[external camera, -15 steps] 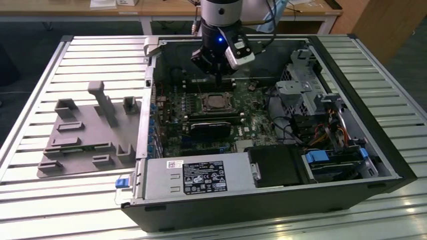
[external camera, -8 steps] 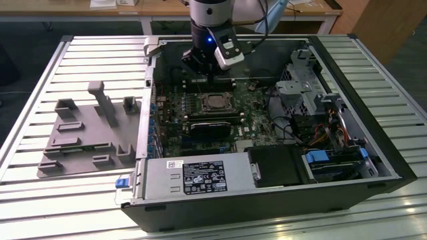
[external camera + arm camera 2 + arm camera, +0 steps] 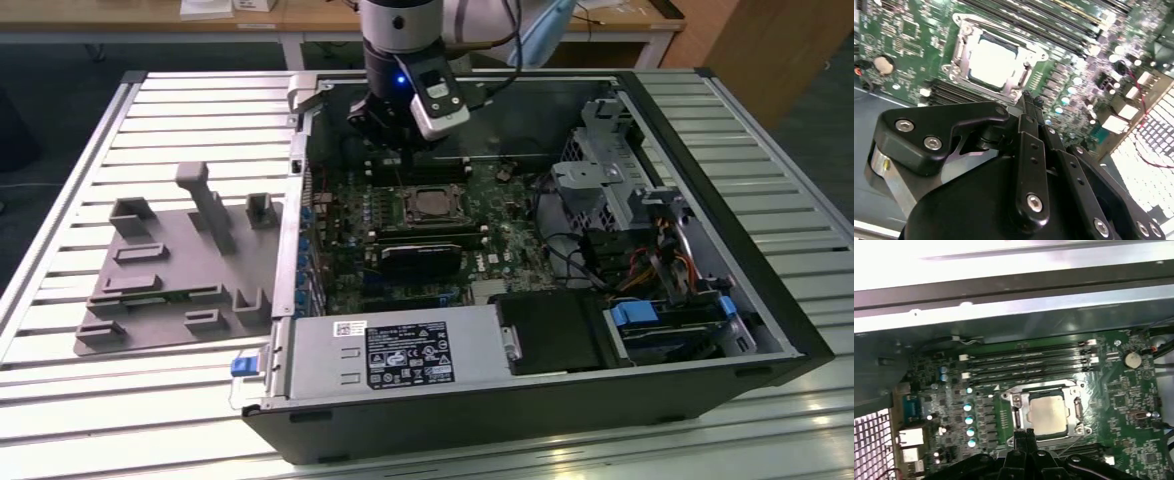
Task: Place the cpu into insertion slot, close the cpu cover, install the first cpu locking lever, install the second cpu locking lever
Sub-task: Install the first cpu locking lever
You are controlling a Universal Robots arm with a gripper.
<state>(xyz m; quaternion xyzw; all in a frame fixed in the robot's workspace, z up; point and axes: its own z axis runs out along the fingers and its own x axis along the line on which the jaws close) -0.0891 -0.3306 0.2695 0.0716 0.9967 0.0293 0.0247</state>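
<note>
Surface: a slatted metal bench (image 3: 80, 150) carries an open computer case (image 3: 747, 290), lying from its middle towards the edge on the exterior view's right. A grey fixture (image 3: 160, 290) lies near the edge on the exterior view's left.
Hidden: the arm is cut off above. In both wrist views the black body of the pincer covers part of the motherboard (image 3: 507, 250). The locking levers at the socket are hard to make out.
Cpu: the cpu (image 3: 1046, 412) lies flat in the socket, silvery top upward.
Cpu cover: the cpu cover (image 3: 1077, 409) lies down around the chip.
Pincer: the pincer (image 3: 1025, 432) is narrow, tips together with nothing between. It hangs just beside the socket's edge, apart from the cpu; whether it touches the board I cannot tell.
</note>
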